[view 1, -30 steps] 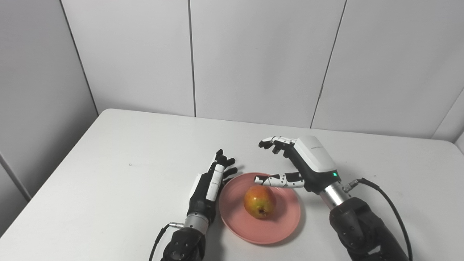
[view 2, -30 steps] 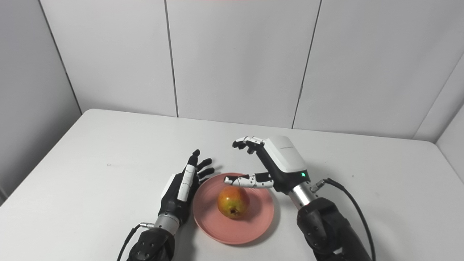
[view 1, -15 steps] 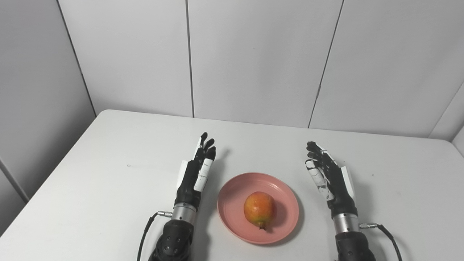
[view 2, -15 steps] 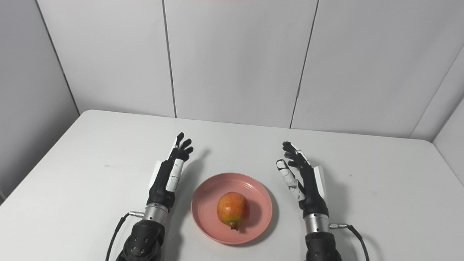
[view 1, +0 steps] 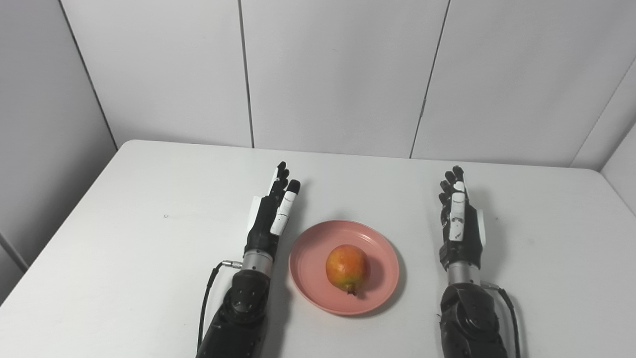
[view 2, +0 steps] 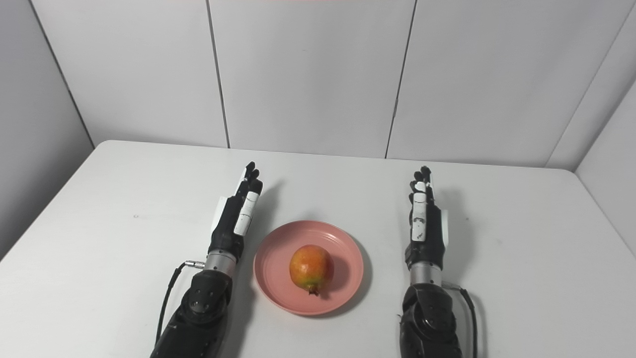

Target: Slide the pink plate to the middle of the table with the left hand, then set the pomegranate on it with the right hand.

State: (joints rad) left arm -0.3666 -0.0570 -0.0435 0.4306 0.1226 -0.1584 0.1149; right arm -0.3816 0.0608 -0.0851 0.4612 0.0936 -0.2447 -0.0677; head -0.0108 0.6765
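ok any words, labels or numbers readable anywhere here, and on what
None can be read.
Left hand: white panels, no legible print.
Right hand: faint dark marks on a white panel, too small to read.
Plate, pomegranate, table, wall panels: no text.

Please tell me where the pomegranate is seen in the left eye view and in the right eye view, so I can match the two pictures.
Left eye view: the pomegranate sits just right of centre, low in the picture.
Right eye view: the pomegranate sits just left of centre, equally low.
Shared landmark: in both it lies on the pink plate, between the open left hand and the open right hand.
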